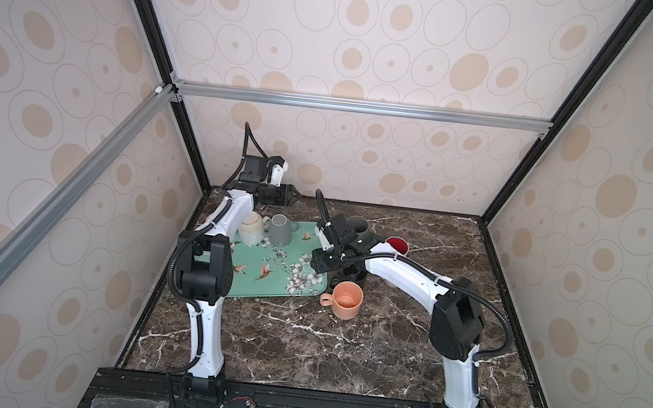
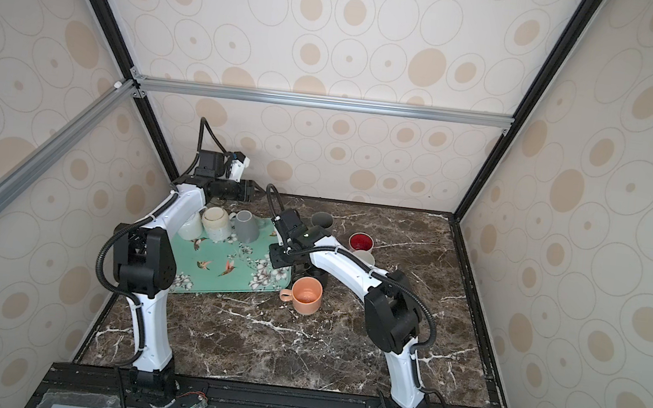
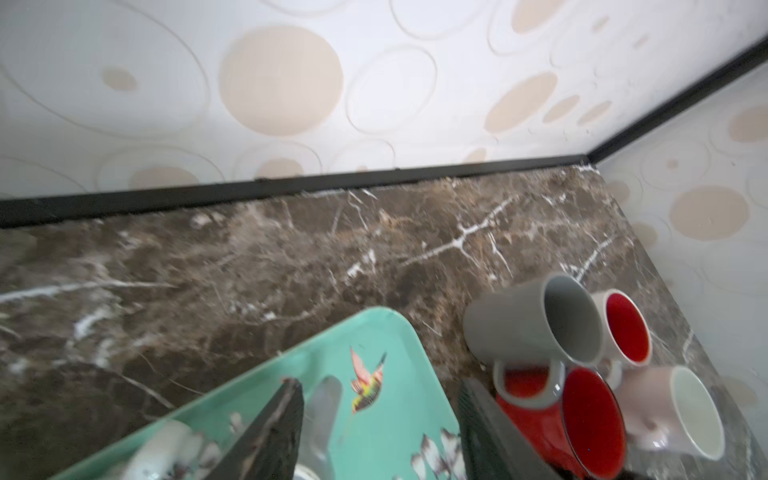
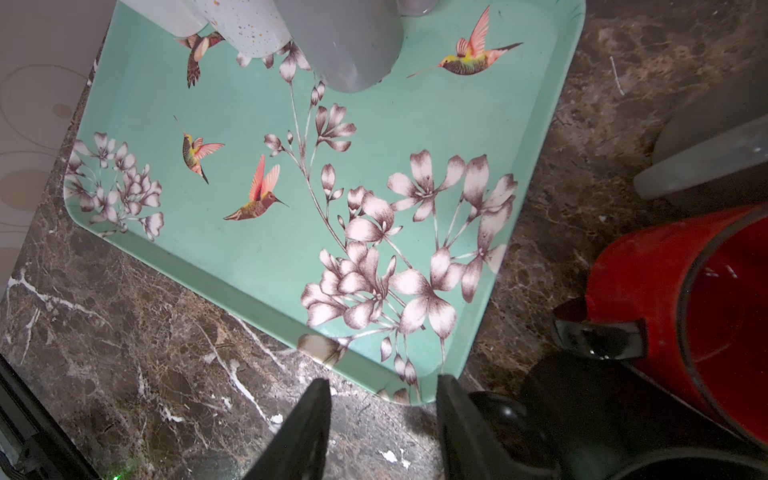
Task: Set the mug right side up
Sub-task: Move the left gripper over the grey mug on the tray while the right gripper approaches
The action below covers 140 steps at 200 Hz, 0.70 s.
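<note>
Three mugs stand upside down at the back of the teal bird-print tray (image 1: pixel 265 286): a grey mug (image 1: pixel 280 231), a cream speckled mug (image 1: pixel 251 228) and a pale mug (image 2: pixel 190 227). My left gripper (image 3: pixel 380 382) is open and empty. In both top views it hovers over the tray's back edge, just behind the grey mug. My right gripper (image 4: pixel 383 378) is open and empty too. It points down at the table just off the tray's (image 4: pixel 249 104) front right corner, and a black mug (image 4: pixel 582 415) lies close beside one finger.
Right of the tray stand upright mugs: a grey one (image 1: pixel 358 225), a red-lined one (image 1: pixel 397 244), a black one (image 1: pixel 352 275) under my right arm, and an orange one (image 1: pixel 345 299) in front. The left wrist view also shows a red mug (image 3: pixel 582 424) and a pale pink mug (image 3: pixel 673 411).
</note>
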Available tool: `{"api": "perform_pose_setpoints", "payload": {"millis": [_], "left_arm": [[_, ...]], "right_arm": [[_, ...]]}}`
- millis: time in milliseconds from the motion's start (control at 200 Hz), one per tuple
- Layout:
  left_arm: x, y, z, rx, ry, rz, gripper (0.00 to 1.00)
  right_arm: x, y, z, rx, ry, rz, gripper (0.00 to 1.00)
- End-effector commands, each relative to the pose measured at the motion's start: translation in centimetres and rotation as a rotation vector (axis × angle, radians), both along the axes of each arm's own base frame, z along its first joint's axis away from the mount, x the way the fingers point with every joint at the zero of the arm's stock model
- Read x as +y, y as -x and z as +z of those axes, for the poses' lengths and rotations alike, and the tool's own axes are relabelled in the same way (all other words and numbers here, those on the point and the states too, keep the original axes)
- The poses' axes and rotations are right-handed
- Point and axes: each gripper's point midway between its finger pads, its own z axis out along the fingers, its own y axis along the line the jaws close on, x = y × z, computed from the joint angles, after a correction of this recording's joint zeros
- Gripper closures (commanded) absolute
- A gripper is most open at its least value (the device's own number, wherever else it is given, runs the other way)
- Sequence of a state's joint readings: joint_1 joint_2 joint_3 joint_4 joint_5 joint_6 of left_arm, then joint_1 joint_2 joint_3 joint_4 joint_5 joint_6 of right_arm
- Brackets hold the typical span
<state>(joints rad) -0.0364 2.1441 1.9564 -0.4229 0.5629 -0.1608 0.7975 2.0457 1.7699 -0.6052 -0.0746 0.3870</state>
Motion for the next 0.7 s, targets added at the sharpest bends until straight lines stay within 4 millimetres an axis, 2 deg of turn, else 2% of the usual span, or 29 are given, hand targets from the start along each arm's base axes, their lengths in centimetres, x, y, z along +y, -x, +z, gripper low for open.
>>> {"api": "perform_pose_setpoints", "payload": {"millis": [0,135,315,695], "left_arm": [[2.0,-1.3,-3.1,0.09,-0.057,0.053,0.41],[2.9,-1.7,-5.5,0.157,-0.116,0.075,0.41],[2.3,-0.1,-7.5,0.209,-0.117,0.04,0.42],[-2.0,5.5,-7.8,0.246,-0.082,-0.115,0.42]], "right_arm": [[-0.2,0.6,1.3,-0.016,-0.009,0.005,0.55],[-0.2,0.5,1.1,-0.018,-0.007,0.003,0.55],[0.0,0.4,1.0,-0.014,-0.013,0.002,0.55],[-0.3,0.6,1.2,-0.016,-0.016,-0.001,0.55]]}}
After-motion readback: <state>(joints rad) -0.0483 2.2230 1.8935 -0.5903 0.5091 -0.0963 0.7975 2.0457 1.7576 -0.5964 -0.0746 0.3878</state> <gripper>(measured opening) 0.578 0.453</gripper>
